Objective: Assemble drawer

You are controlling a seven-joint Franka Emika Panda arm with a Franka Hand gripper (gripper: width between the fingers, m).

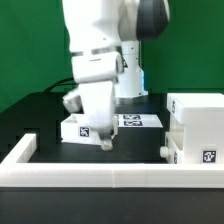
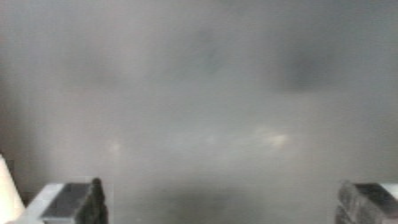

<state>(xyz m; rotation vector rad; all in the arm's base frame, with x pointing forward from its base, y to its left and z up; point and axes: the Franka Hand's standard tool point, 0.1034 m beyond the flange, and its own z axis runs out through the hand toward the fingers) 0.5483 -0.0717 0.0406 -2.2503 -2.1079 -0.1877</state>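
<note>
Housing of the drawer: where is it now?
In the exterior view the housing stands at that view's right edge, behind the white rail, right of the marker board.

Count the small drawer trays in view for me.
2. The first tray sits by the gripper, left of centre in the exterior view. The second tray lies low at the exterior view's right, before the housing. The arm may hide more.
</note>
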